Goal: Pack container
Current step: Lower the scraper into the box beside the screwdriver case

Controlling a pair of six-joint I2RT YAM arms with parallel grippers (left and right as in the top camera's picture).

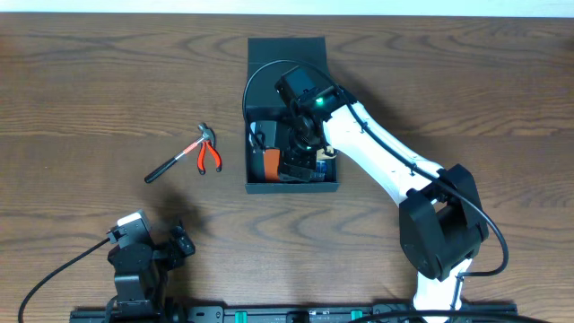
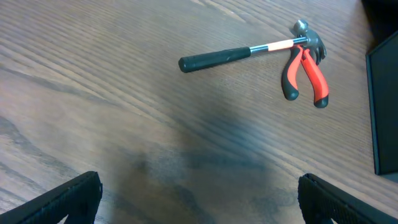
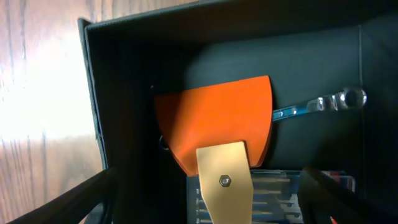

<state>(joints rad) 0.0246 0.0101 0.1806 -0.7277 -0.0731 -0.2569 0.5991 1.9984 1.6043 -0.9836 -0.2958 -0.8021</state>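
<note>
The dark container (image 1: 293, 187) stands open at the table's middle, its flap lid (image 1: 285, 49) folded back. My right gripper (image 1: 300, 148) is down inside it, open and empty (image 3: 205, 205). Below it in the right wrist view lie an orange scraper (image 3: 214, 127) with a brass handle, a wrench (image 3: 317, 106) and a clear bit case (image 3: 280, 196), inside the container's walls (image 3: 93, 93). A hammer (image 1: 175, 160) and red-handled pliers (image 1: 209, 158) lie on the table left of the container; they also show in the left wrist view (image 2: 236, 55) (image 2: 305, 74). My left gripper (image 2: 199, 205) is open and empty, low at the front left.
The left arm's base (image 1: 134, 260) sits at the front left edge. The right arm (image 1: 395, 166) stretches from the front right across to the container. The container's edge (image 2: 382, 106) shows at the right of the left wrist view. Wooden tabletop (image 1: 90, 99) lies around.
</note>
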